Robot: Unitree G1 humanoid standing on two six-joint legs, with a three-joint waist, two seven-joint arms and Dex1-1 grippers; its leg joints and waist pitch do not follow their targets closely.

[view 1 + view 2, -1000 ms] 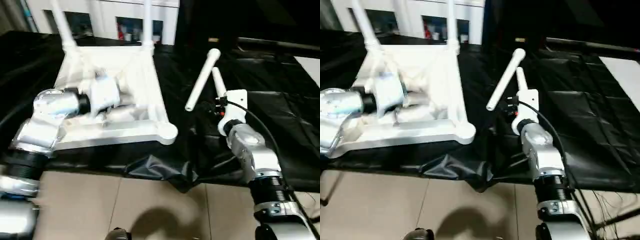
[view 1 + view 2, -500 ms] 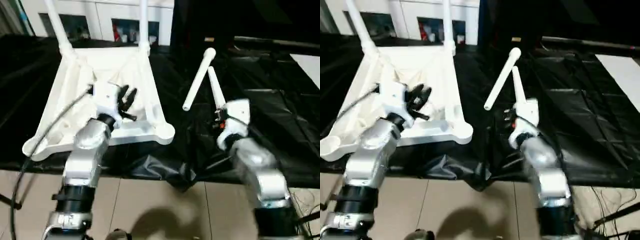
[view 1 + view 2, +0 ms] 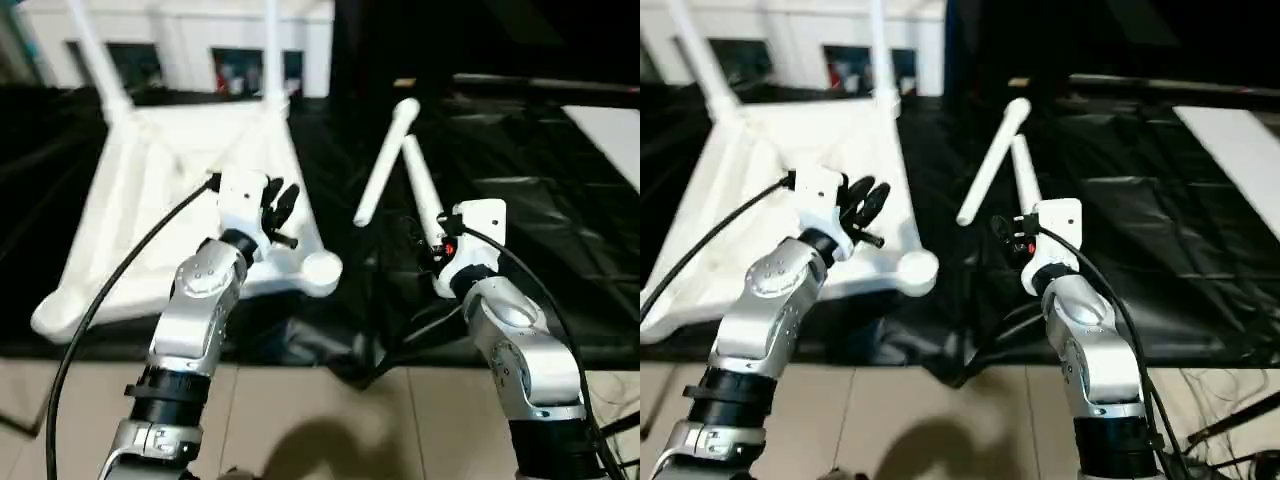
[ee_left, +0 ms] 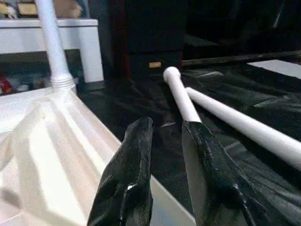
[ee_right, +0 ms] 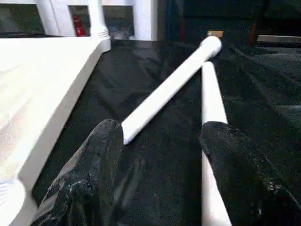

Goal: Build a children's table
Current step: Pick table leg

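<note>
So nearest the camera, both hands are empty. The right hand [image 3: 432, 243] has its fingers spread wide, and one loose leg [image 3: 426, 195] runs right up to it toward 12 o'clock, probably lined up for a grab. The left hand [image 3: 280, 208] is slightly parted over the upside-down tabletop [image 3: 150, 190]. Another loose leg [image 3: 382, 160] lies at 1 o'clock. Farther back, two legs [image 3: 272, 50] already stand socketed.

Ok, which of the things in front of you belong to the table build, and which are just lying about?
For the build:
- upturned white tabletop
- two legs already standing in its far corner sockets
- two loose legs lying crossed on the black sheet

Just lying about:
- flat white board
- white cabinets behind
- black sheet
</note>
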